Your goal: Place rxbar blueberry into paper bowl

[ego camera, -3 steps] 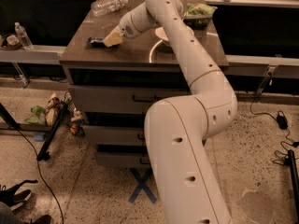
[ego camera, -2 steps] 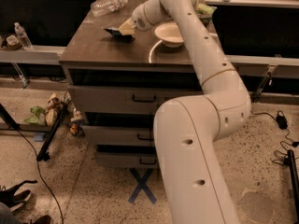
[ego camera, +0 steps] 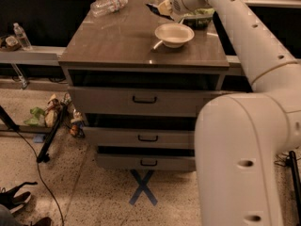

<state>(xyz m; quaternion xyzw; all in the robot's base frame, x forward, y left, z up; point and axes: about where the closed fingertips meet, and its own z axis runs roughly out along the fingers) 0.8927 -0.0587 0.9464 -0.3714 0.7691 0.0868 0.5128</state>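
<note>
The paper bowl (ego camera: 174, 33) is white and round and sits on the brown cabinet top (ego camera: 117, 41), right of its middle. My gripper (ego camera: 161, 8) hangs above the far part of the top, just behind and left of the bowl. It is shut on the rxbar blueberry (ego camera: 153, 8), a dark flat bar that sticks out to the left of the fingers, held above the surface. The arm (ego camera: 244, 36) comes in from the right and fills the right side of the view.
A clear plastic bottle (ego camera: 109, 4) lies at the far left of the top. A plastic tub of green salad lies behind the bowl, partly hidden by the arm. The cabinet has three drawers (ego camera: 145, 99). Cables and litter lie on the floor at left (ego camera: 47, 117).
My gripper has carried the bar from the left-middle of the top to the right and back, ending just behind the bowl. The view has not shifted.
</note>
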